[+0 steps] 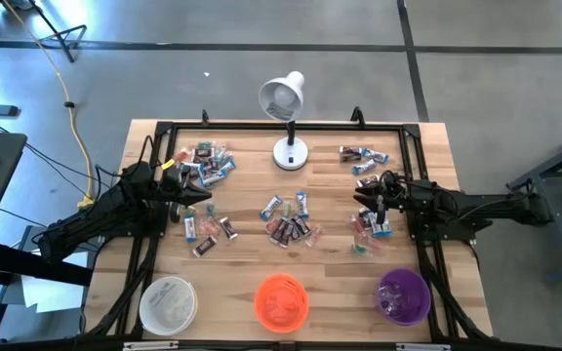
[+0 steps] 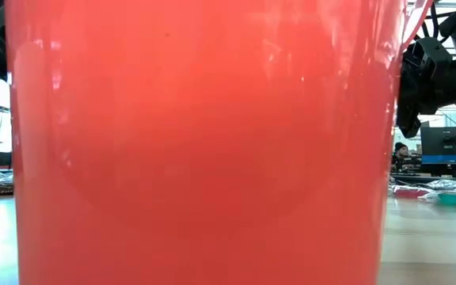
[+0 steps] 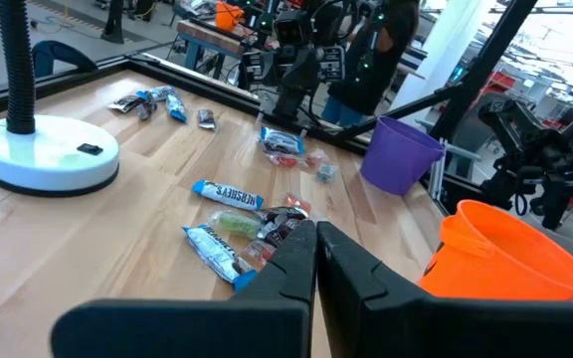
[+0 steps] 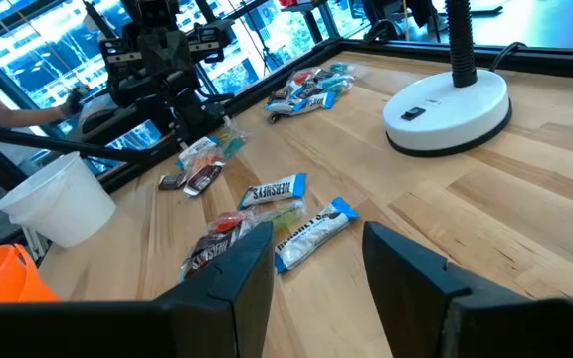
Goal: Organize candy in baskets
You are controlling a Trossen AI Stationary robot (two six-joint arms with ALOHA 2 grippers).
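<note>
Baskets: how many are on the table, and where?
3, along the table's near edge: white basket on the left, orange basket in the middle, purple basket on the right.

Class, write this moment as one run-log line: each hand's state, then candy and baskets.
left hand: shut, empty | right hand: open, empty | candy: scattered on table | baskets: near edge

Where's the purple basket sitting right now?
From above, the purple basket sits at the table's near right corner, right of the orange basket and just below the right claw.
</note>
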